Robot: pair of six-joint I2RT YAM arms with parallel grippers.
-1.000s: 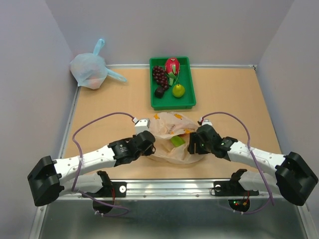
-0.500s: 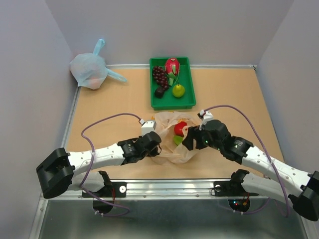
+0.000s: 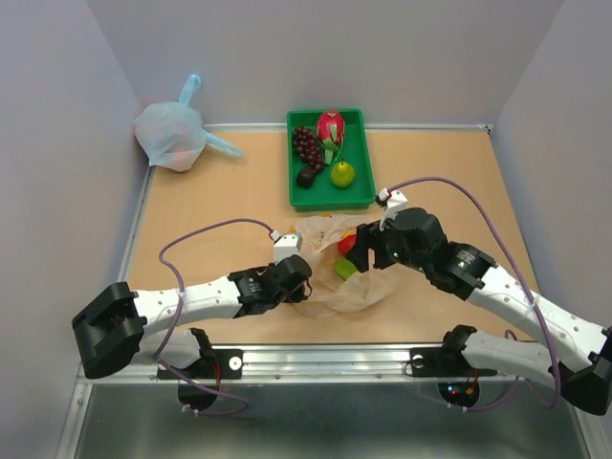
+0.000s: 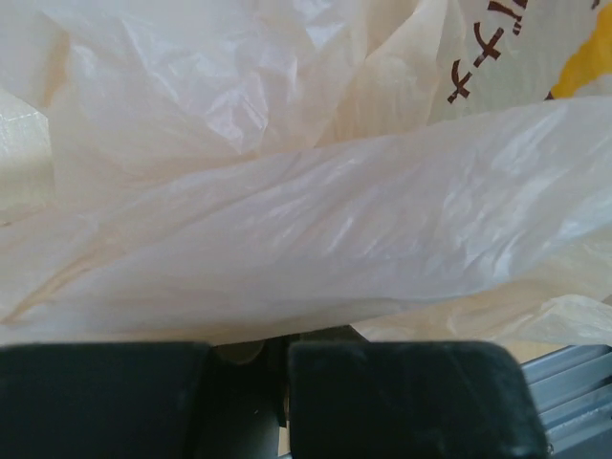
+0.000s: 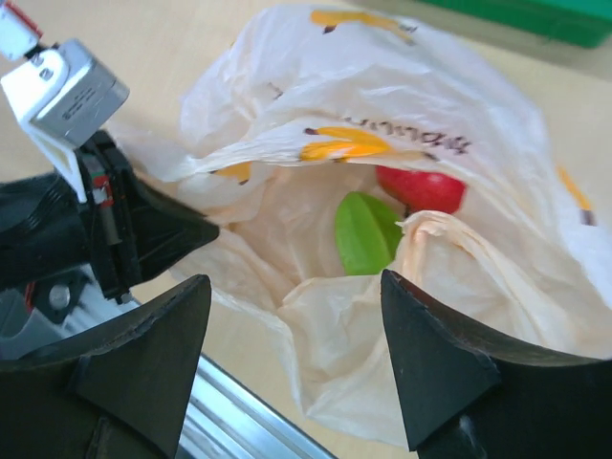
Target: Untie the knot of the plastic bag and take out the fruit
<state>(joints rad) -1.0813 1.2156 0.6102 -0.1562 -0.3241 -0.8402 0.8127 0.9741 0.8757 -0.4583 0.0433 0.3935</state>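
Note:
The peach-orange plastic bag (image 3: 330,287) lies open near the table's front middle. Inside it a red apple (image 3: 347,245) and a green piece (image 3: 341,270) show. My left gripper (image 3: 298,279) is shut on the bag's left edge; in the left wrist view its gripper (image 4: 282,349) holds crinkled bag plastic (image 4: 316,220) that fills the frame. My right gripper (image 3: 367,252) is open and empty, hovering over the bag's right side. In the right wrist view this gripper (image 5: 296,330) spans the bag's mouth (image 5: 382,115), with the apple (image 5: 421,188) and green piece (image 5: 363,232) below.
A green tray (image 3: 298,196) behind the bag holds a dragon fruit (image 3: 331,124), grapes (image 3: 306,145), a yellow-green fruit (image 3: 342,173) and a dark piece (image 3: 306,177). A pale blue knotted bag (image 3: 172,134) sits at the far left corner. A metal rail (image 3: 325,359) runs along the front edge.
My right gripper has lifted and moved away from the front edge, above the bag. The bag's mouth has opened, so the red apple now shows. My left gripper slid slightly right, still holding the bag.

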